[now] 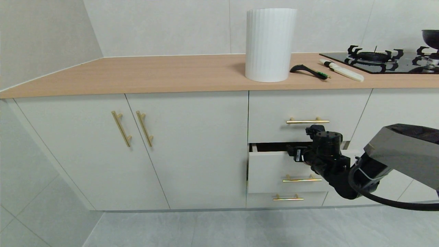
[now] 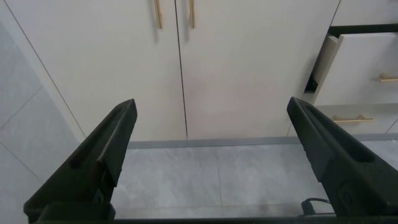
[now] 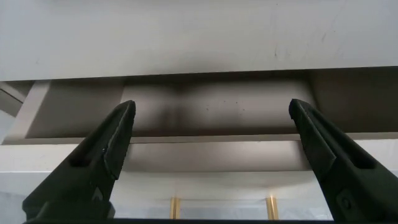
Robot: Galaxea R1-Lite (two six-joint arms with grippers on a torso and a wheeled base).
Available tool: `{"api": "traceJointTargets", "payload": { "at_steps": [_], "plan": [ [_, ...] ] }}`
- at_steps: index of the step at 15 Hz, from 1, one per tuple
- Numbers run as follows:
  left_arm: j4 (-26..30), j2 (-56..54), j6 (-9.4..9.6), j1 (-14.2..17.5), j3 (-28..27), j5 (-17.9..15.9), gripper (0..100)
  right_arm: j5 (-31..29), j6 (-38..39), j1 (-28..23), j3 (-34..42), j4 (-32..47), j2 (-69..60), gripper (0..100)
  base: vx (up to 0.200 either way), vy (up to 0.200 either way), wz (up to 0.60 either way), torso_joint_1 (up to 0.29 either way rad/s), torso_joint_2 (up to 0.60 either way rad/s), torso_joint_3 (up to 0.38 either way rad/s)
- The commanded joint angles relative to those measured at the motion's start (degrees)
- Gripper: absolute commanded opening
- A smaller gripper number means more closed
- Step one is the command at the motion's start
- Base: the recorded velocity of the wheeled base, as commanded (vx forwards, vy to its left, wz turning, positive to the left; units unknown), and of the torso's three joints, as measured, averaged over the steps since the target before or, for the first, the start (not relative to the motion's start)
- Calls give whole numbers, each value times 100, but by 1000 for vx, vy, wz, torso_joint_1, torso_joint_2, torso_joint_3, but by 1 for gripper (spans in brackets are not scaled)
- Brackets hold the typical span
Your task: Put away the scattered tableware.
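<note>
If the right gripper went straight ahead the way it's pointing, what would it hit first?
Probably the inside of the part-open drawer: the right gripper aims into the dark gap above its front panel. Depth is unclear.

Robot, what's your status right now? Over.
Left gripper, right gripper: jaws open, empty. Right one faces part-open drawer. Black spoon, white knife on countertop. Nothing blocks drawer.

Open drawer [image 1: 271, 168]: inside mostly hidden behind own front and right arm [image 1: 401, 147]. Stove [image 1: 401, 65], dark pot [image 1: 431, 34] cut by picture edge. Black utensil [image 1: 301, 68]: kind unclear.
</note>
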Motion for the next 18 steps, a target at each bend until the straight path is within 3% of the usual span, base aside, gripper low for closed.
{"api": "traceJointTargets", "payload": {
  "at_steps": [1,14,18],
  "plan": [
    [0,7,2,-8,0,-2,100,8,-1,3,92,64,-20,100,0,0,0,0,0,0],
    [0,7,2,0,0,-2,100,113,-18,3,585,1251,-820,100,0,0,0,0,0,0],
    [0,7,2,0,0,-2,100,421,-89,3,716,2103,-1286,100,0,0,0,0,0,0]
  ]
}}
